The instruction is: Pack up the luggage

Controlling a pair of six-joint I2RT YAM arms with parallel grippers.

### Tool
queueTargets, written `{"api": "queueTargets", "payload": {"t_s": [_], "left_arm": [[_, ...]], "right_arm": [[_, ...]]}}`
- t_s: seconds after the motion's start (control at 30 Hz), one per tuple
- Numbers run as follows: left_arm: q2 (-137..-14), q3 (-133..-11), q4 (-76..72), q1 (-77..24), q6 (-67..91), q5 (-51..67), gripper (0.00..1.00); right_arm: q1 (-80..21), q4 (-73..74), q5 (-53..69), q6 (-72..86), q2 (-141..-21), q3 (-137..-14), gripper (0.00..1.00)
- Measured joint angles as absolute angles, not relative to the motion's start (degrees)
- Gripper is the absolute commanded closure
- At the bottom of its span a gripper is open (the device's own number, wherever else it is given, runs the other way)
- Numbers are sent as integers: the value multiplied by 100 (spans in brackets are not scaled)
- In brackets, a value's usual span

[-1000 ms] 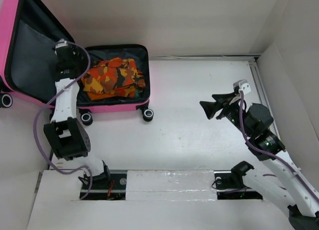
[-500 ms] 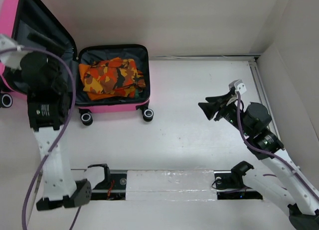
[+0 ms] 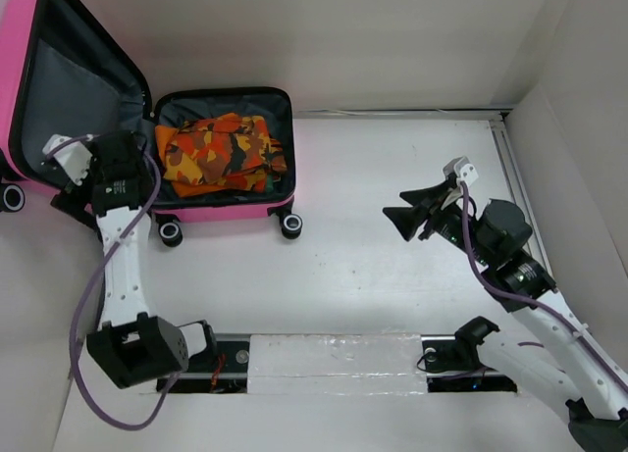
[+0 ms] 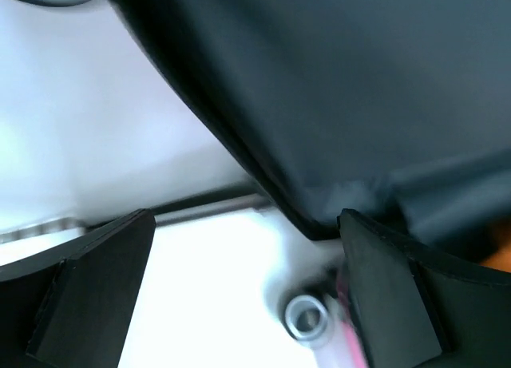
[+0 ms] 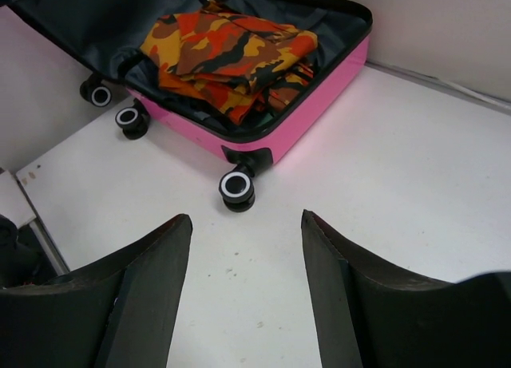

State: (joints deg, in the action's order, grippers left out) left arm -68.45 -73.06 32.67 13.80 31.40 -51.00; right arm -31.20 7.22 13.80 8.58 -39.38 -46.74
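The hot-pink luggage (image 3: 226,214) lies open at the back left, its dark-lined lid (image 3: 69,79) raised to the left. A folded orange camouflage cloth (image 3: 221,150) fills its base, and shows again in the right wrist view (image 5: 231,53). My left gripper (image 3: 110,177) is open and empty at the lid's lower edge. In its own view (image 4: 246,220) the dark lining (image 4: 359,89) looms above and a blurred wheel (image 4: 307,316) sits by the right finger. My right gripper (image 3: 394,205) hovers open and empty over the table's right half, pointing at the luggage (image 5: 319,89).
Black-and-white wheels (image 3: 290,226) stick out along the luggage's front side. White walls close the back and right, with a metal rail (image 3: 505,153) along the right edge. A white board (image 3: 334,359) lies between the arm bases at the near edge.
My left gripper left the luggage's base beside the cloth, swung up and left, and now sits at the lid's lower edge, opened wider. My right gripper drifted slightly left.
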Motion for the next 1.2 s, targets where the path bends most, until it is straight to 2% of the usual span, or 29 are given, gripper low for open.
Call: {"api": "queueTargets", "payload": {"t_s": [0.17, 0.27, 0.37, 0.43, 0.53, 0.6, 0.73, 0.8, 1.0, 1.03, 1.07, 1.1, 1.17, 1.2], "left_arm": [[-7277, -7347, 3205, 2740, 3148, -4834, 4], [-7035, -7236, 2967, 2810, 2954, -4501, 6], [-6899, -7249, 2705, 2869, 2827, -4294, 16], [-6901, -7314, 2539, 2877, 2755, -4187, 30], [-7000, -7516, 2375, 2869, 2676, -4032, 67], [-7089, -7675, 2268, 2860, 2617, -3896, 100], [-7190, -7872, 2206, 2773, 2613, -3765, 100], [-7170, -7891, 2163, 2418, 2587, -3964, 100], [-6386, -7338, 1920, -43, 1984, -4788, 100], [-6125, -7131, 1946, -403, 1981, -4633, 98], [-5802, -6840, 1966, -731, 1942, -4379, 83], [-5494, -6567, 1944, -945, 1931, -4036, 63], [-4877, -5955, 1671, -1166, 2051, -2818, 1], [-4681, -5752, 1535, -1234, 2154, -2167, 0]], "right_arm": [[-3122, 716, 1396, 836, -3922, -4674, 37], [-3120, 703, 1428, 834, -3946, -4674, 37], [-3120, 694, 1498, 797, -4034, -4674, 37], [-3122, 696, 1516, 777, -4104, -4674, 37], [-3122, 692, 1555, 773, -4171, -4674, 37], [-3122, 690, 1568, 773, -4195, -4674, 37], [-3159, 681, 1568, 773, -4202, -4674, 37], [-3164, 681, 1564, 773, -4209, -4674, 37], [-3168, 681, 1500, 773, -4305, -4674, 37], [-3168, 679, 1481, 773, -4327, -4674, 36], [-3177, 681, 1461, 770, -4346, -4674, 36], [-3197, 679, 1437, 770, -4366, -4674, 36], [-3214, 670, 1406, 773, -4429, -4674, 36], [-3227, 663, 1376, 775, -4469, -4674, 36]]}}
